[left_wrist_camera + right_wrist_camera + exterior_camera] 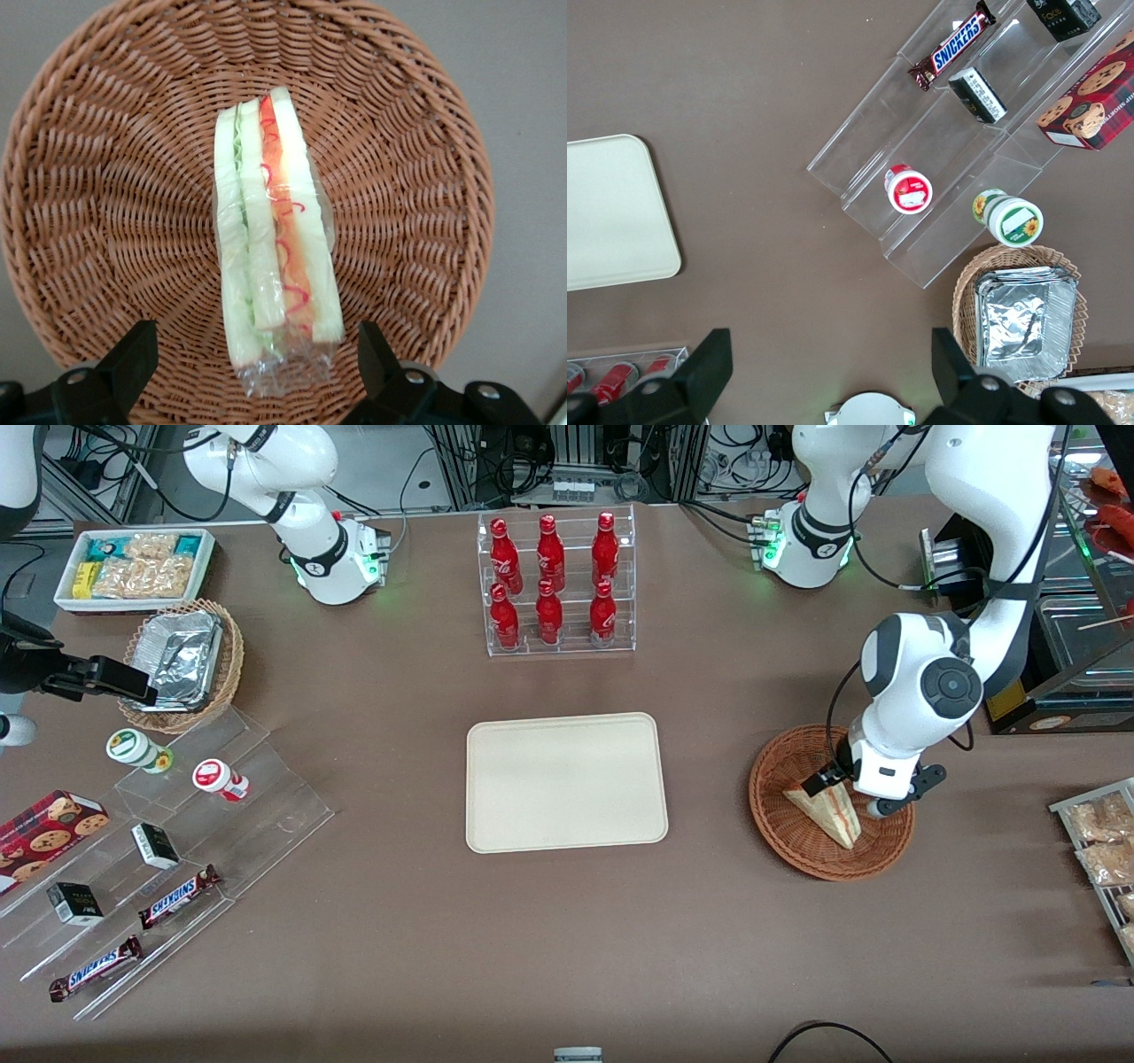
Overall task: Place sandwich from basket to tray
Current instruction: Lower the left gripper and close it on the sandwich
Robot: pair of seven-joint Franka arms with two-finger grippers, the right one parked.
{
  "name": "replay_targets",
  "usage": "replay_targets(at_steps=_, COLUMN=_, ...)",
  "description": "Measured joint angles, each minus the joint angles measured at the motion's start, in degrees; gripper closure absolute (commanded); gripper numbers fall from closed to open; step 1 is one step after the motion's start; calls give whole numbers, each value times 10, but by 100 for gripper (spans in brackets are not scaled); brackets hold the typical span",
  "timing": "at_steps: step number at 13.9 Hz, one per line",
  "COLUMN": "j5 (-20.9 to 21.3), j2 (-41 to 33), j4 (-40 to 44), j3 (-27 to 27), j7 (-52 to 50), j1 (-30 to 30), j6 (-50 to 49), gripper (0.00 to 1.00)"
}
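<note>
Reddish wicker basket (831, 803) sits on the desk toward the working arm's end, and the sandwich (827, 810) is lying in it, wrapped in clear film. The gripper (855, 793) hangs right over the basket, low, w/ its fingers (133, 359) spread wide and holding nothing. One sits on each side of the wedge's near end, neither touching it yet.

Looks like the approach-to-grasp step, so nothing's moved to the tray (567, 781) yet; it sits mid-desk, well apart from the basket, nothing on it.

To do this bit well, I'd say: come straight down, keep the wedge centred between the fingers, and close across the flat bread faces, not along the filling edge. Squeeze gently, since soft bread will likely crush and the film (283, 376) may slip. Go deep enough to catch bread, not just the loose wrap at the end. Then lift clear of the basket rim before heading for the tray.

Views differ. The wrist cam shows the sandwich (270, 230) standing on edge in the basket (97, 177), w/ bread layers, green and red-orange filling, and the finger gap around it. The front cam shows none of that detail, as the arm covers part of the wedge, but it shows the tray and the route across bare desk (709, 921).
</note>
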Motion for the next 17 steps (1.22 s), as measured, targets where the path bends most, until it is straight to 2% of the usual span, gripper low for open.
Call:
replay_targets(at_steps=2, j5=0, j2=9, j4=0, j3=0, j7=-1, j1=0, j6=10, gripper=3)
replay_targets(at_steps=3, j5=0, j2=12, j4=0, j3=0, j7=-1, j1=0, j6=17, gripper=17)
replay_targets(at_steps=4, j5=0, j2=15, j4=0, j3=0, j7=-2, j1=0, j6=23, gripper=52)
replay_targets(at_steps=5, j5=0, j2=19, j4=0, j3=0, j7=-6, j1=0, j6=28, gripper=81)
replay_targets(at_steps=6, j5=0, j2=23, j4=0, j3=0, j7=-10, j1=0, j6=30, gripper=100)
replay_targets(at_steps=13, j5=0, j2=28, j4=20, j3=0, j7=-15, j1=0, j6=32, gripper=100)
replay_targets(at_steps=17, j5=28, j2=7, j4=74, j3=-4, j7=-15, j1=-14, j6=-77, gripper=100)
